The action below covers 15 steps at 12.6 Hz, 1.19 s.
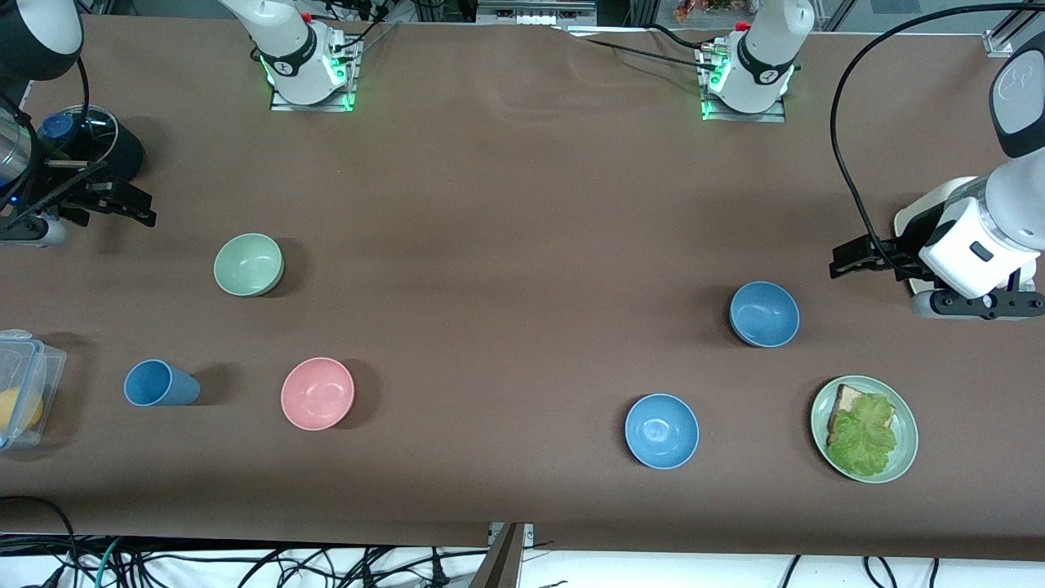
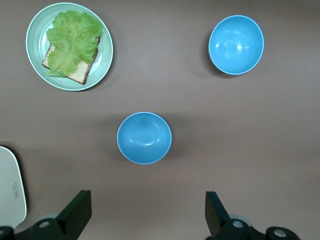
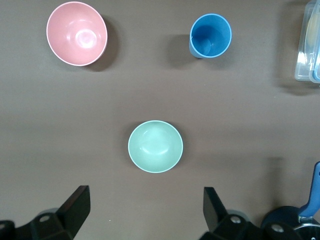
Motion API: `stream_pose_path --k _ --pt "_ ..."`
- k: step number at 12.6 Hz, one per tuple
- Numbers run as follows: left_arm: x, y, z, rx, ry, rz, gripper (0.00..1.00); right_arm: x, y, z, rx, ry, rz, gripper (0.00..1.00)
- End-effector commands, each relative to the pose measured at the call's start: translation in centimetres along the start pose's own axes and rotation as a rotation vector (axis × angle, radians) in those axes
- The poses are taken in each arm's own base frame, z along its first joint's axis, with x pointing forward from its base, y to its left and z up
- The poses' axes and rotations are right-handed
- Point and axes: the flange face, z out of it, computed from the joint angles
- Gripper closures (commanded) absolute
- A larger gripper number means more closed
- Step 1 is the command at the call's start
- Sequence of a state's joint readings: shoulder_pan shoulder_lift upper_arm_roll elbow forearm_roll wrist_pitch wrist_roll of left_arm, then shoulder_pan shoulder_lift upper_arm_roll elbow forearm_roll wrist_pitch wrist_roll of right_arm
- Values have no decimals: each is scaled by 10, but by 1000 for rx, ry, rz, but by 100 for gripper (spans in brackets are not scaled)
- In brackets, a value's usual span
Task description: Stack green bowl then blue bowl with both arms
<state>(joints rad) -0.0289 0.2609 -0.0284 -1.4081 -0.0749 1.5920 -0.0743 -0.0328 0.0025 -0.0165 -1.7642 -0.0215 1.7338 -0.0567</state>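
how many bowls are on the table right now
4: green bowl and pink bowl toward the right arm's end; blue bowl and brighter blue bowl toward the left arm's end, the brighter one nearer the camera.

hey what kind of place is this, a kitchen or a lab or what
Most likely a robotics lab set up as a pretend kitchen. Two robot arms are bolted to a brown table, loose cables trail along its edge, and tableware such as the green bowl and blue bowl is spread out. Both arms wait at the table's ends.
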Motion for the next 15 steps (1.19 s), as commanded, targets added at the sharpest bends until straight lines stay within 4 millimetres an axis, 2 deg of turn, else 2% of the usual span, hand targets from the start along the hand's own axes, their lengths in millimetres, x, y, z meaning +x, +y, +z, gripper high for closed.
stream_pose_path --k 1,3,5,8,11,12,13,15 --pt "5 -1 -5 9 12 18 0 1 2 -5 -6 -7 4 0" --pt "5 -1 -5 9 12 18 0 1 0 -3 -5 -13 -5 0" --pt "5 -1 -5 9 12 18 0 11 -1 17 -1 -47 -4 0" --pt "5 0 -5 9 13 20 0 12 -1 30 3 -76 -11 0" --pt "5 0 -5 9 13 20 0 10 1 55 -2 -128 -3 0" --pt "5 0 -5 9 13 20 0 10 13 74 2 -161 12 1" --pt "5 0 -5 9 13 20 0 3 32 102 10 -209 49 2" --pt "5 -1 -5 9 13 18 0 -8 50 152 16 -208 78 4"
